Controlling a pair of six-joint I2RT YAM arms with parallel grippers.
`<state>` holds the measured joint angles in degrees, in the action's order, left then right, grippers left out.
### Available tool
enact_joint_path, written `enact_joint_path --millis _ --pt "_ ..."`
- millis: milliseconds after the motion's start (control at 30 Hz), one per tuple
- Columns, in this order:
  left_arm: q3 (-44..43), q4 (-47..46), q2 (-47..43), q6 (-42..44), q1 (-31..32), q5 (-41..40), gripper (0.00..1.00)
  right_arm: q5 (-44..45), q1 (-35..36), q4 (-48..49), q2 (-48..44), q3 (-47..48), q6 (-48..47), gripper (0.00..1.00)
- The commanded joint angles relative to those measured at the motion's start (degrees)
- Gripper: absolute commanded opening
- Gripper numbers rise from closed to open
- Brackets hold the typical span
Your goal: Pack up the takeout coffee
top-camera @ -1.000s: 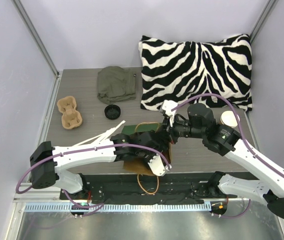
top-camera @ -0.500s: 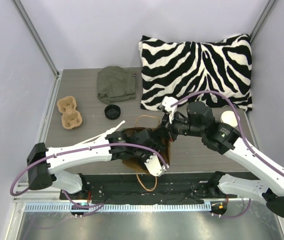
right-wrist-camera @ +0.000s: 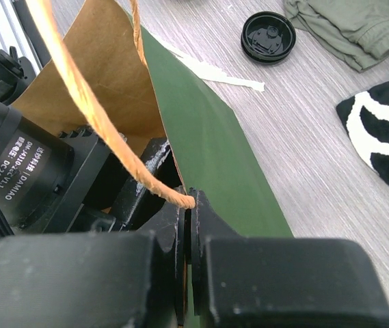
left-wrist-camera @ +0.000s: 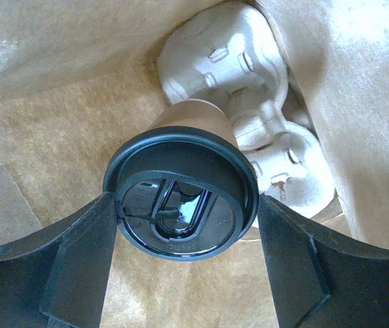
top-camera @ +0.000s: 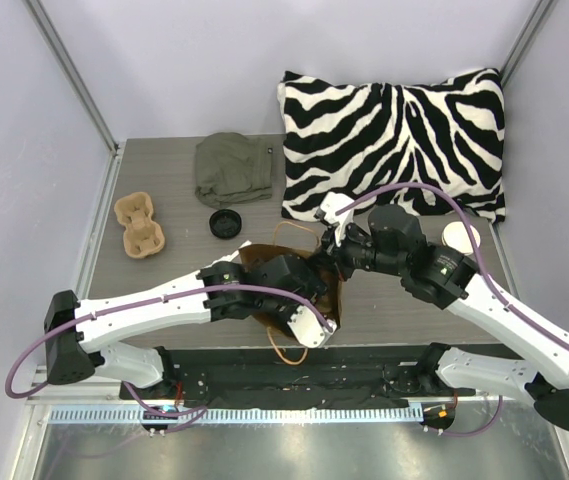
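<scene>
Step in hand: placement in the bag. Left claw (left-wrist-camera: 186, 208), spread wide, grips the takeout coffee (left-wrist-camera: 180, 184) by its lid inside the green paper bag (right-wrist-camera: 208, 137), over a pulp cup tray (left-wrist-camera: 262, 137) (seating unconfirmed). Right claw (right-wrist-camera: 189, 225), closed tight, pinches the bag's rim. Next: seat the cup upright, then release.

Tan kraft on the takeout coffee (left-wrist-camera: 194, 117), glossy black on its lid (left-wrist-camera: 201, 147). Pale beige on the pulp tray (left-wrist-camera: 249, 102). Dark green outside and plain brown inside on the bag (right-wrist-camera: 208, 137), orange-tan on its handle cord (right-wrist-camera: 102, 117). Black-and-white zebra stripes across the pillow (top-camera: 394, 140). Olive green on the cloth (top-camera: 232, 168). Grey wood grain over the desk (top-camera: 164, 190). Matte black on the left hand (left-wrist-camera: 186, 205) and right hand (right-wrist-camera: 187, 212).
</scene>
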<state>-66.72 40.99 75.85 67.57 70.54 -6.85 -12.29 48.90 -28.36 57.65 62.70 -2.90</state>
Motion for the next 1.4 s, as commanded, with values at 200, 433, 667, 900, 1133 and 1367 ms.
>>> enact_joint_path --millis 200,433,667,900,1133,1367 --pt "-4.20 4.97 -1.33 0.99 0.30 -4.75 0.76 4.47 1.98 -0.38 -1.83 0.59 -3.17 0.01" --pt "-6.40 11.03 -0.45 -2.35 0.30 -6.33 0.76 4.82 2.16 -0.29 -3.33 -0.38 -4.48 0.01" --pt "-9.66 17.36 3.68 -6.40 0.30 -8.79 0.75 2.80 2.25 -0.47 -4.30 -1.35 -4.93 0.01" --pt "-11.07 20.01 6.67 -7.98 0.30 -9.49 0.75 0.34 2.25 -0.12 -4.56 -1.79 -5.19 0.01" --pt "-9.57 17.19 8.34 -8.15 0.30 -11.87 0.75 -2.38 2.25 0.23 -5.26 -2.49 -4.58 0.01" --pt "-5.54 12.98 8.08 -9.65 0.30 -10.11 0.75 -4.05 2.25 0.06 -5.61 -2.67 -4.66 0.01"
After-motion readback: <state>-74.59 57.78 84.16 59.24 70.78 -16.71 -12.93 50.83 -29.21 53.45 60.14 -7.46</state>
